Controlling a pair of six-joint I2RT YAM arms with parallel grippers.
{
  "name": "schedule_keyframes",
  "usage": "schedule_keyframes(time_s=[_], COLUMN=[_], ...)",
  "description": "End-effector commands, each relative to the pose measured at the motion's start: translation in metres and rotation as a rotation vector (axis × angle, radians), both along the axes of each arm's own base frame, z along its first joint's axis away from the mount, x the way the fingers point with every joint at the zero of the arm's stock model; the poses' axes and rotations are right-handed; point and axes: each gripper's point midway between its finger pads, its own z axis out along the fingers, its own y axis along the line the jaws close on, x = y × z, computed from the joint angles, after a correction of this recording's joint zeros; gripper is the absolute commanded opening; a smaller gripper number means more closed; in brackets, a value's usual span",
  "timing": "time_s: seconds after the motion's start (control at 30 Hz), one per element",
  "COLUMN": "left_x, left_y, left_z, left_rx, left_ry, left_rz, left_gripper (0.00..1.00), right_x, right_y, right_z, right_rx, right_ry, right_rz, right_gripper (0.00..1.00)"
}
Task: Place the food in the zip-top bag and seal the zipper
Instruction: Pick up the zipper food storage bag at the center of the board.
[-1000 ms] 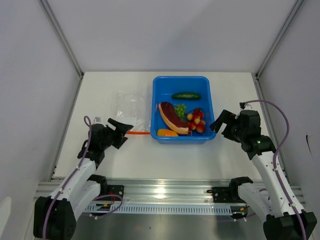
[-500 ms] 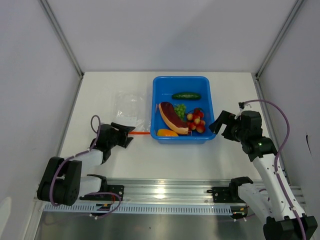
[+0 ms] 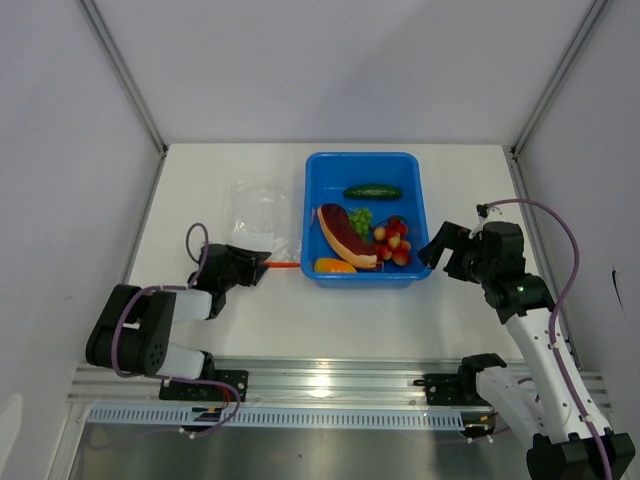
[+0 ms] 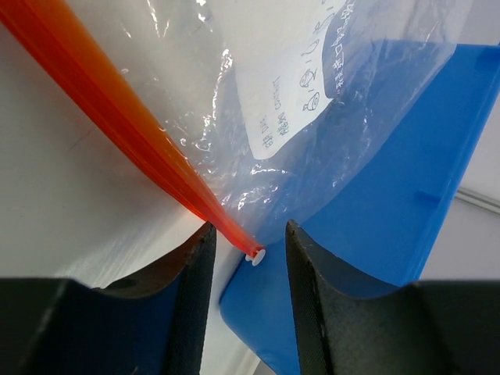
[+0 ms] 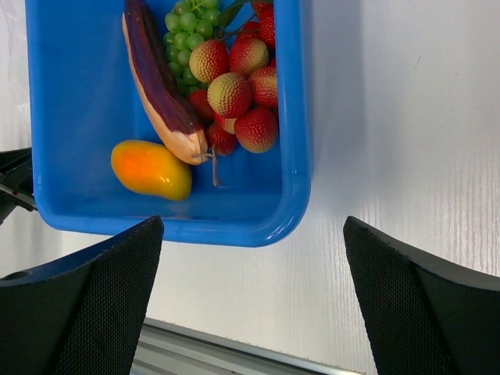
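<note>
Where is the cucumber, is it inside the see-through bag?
No, the cucumber lies in the blue bin, apart from the zip-top bag.

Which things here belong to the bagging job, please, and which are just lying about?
Job: zip-top bag, zipper, cucumber, meat slice, green grapes, red fruits, orange piece.
Lying about: blue bin, metal rail.

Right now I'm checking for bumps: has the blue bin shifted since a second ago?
No; the blue bin sits the same against the table's far edge.
</note>
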Motion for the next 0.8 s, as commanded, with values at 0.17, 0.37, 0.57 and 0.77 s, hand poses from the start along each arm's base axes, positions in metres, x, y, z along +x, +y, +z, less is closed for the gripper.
schedule_keyframes(time_s=[0.17,0.37,0.57,0.77], left_x=[0.022,0.027,0.03,0.037], left_y=[0.0,0.005,0.01,0.009], left_z=[0.016,0.011,0.002,0.004], left_rx=[0.014,0.051,0.1,0.095], left_ry=[-0.07,-0.06,-0.037,-0.059], left_rz=[0.02,0.037,0.039,0.042], left_gripper=[0.43,0.41,0.37,0.22], right_x=[0.007,0.006,0.004,0.006], right_y=[0.003,0.004,0.004,0.003], right_z=[0.023,0.023,0.024,0.028], right_rx=[0.014,0.021,0.026,0.028], right_ry=[-0.075,-0.069,-0.072,-0.083], right_rz=[0.019,0.02,0.013,0.005], right_gripper=[0.99,0.99,0.99,0.99])
